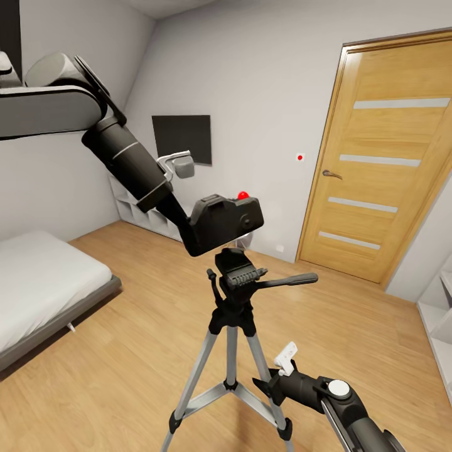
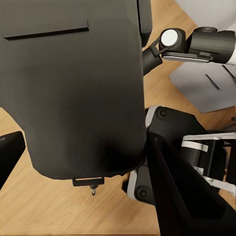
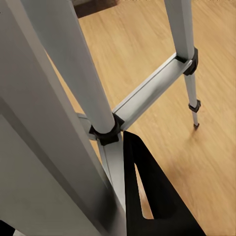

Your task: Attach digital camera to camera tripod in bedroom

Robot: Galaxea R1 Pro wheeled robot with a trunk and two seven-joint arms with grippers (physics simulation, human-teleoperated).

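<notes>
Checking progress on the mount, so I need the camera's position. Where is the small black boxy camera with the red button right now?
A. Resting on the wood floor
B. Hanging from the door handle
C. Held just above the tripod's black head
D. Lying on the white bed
C: the small black boxy camera is held by the left tool, just above the silver-legged tripod's black head.

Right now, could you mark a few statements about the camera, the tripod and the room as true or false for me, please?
1. The left gripper holds the digital camera just above the head of the camera tripod. True.
2. The tripod lies flat on the floor. False: it stands upright on its legs.
3. The wooden door is shut. True.
4. The camera's button is green. False: it is red.
5. The right gripper is beside a tripod leg. True.
6. The bed is to the right of the door. False: it is at the room's left.
</notes>
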